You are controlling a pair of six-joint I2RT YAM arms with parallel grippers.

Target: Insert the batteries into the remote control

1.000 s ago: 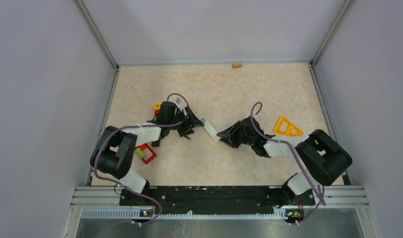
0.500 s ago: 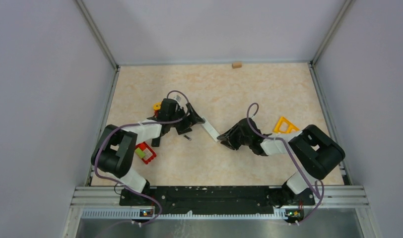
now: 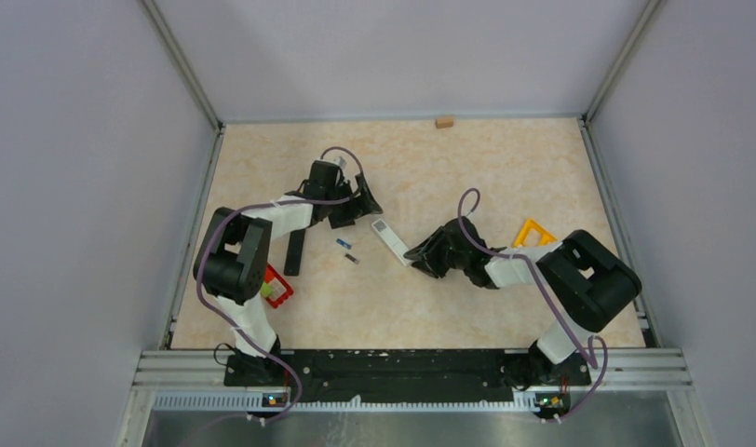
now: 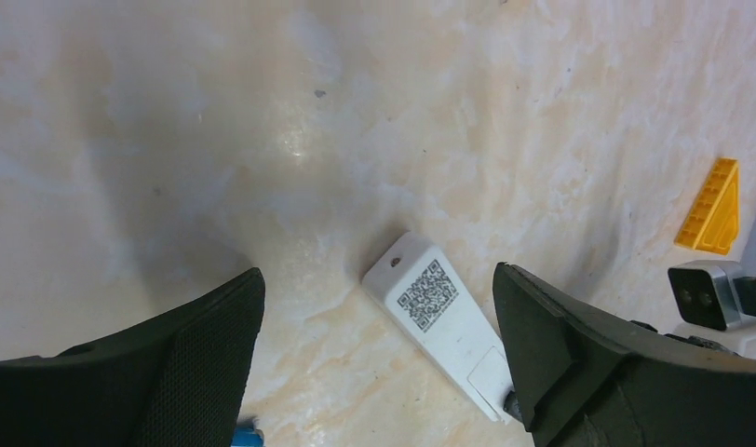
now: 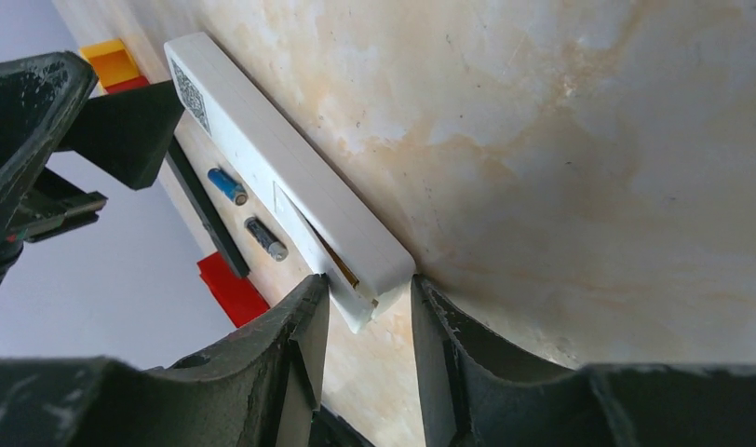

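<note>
The white remote [image 3: 391, 238] lies slanted on the table, its QR-code end toward my left gripper. It also shows in the left wrist view [image 4: 439, 317] and the right wrist view [image 5: 281, 177]. My right gripper [image 3: 422, 253] is shut on the remote's near end [image 5: 368, 296], where the cover stands slightly open. A blue battery [image 3: 342, 244] and a dark battery [image 3: 351, 258] lie loose left of the remote; both show in the right wrist view, blue [image 5: 227, 186] and dark [image 5: 265, 239]. My left gripper [image 3: 363, 206] is open and empty, just beyond the remote's far end [image 4: 376, 307].
A long black bar [image 3: 293, 251] lies left of the batteries. A red block with a green piece [image 3: 273, 287] sits near the left arm. A yellow triangle [image 3: 533, 233] lies beside the right arm. A small tan block [image 3: 443, 121] sits at the back wall.
My left gripper has moved toward the far side, off the spot where the two batteries now lie uncovered. My right gripper and the remote have barely moved.
</note>
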